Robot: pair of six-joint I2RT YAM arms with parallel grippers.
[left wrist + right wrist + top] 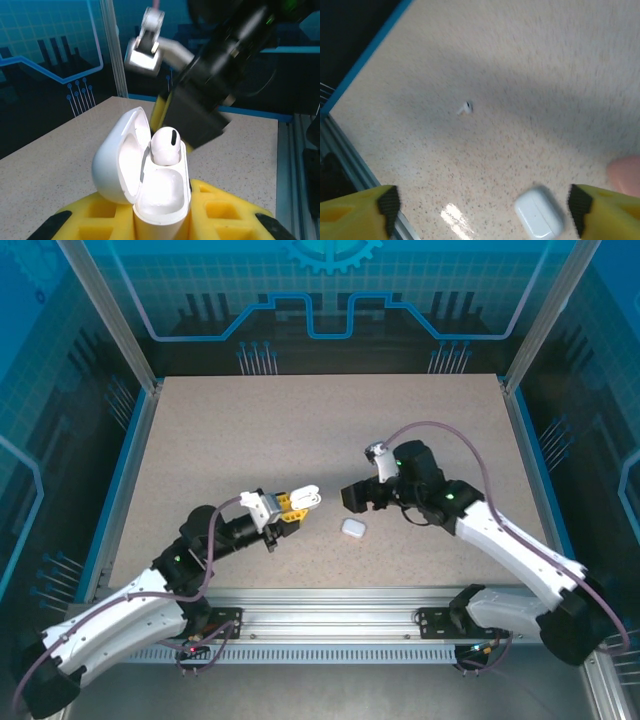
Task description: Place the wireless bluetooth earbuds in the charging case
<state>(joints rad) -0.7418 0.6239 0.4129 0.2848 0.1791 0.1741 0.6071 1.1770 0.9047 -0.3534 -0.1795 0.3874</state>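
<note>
From above, the left gripper is seen pressed shut on a white charging case, its lid swung open. The case juts past the fingertips toward the right gripper, which is held just beyond it and apart from it.

Finer detail is given by the left wrist camera. The case is pinched upright between the yellow fingers. A seated earbud, white, is lodged in the socket farther from that gripper, beside the raised lid. Close behind it the right arm is caught as a black blur.

Through the right wrist camera that gripper's fingers are shown spread wide, with nothing pinched. Beneath and between them a closed case is lying on the speckled table, nearer the finger at the right of that view. Well ahead of the fingertips a loose earbud, tiny and white, is spotted on the table. A salmon-pink shape is cut off at the edge just above that same finger. What it is cannot be told.
</note>
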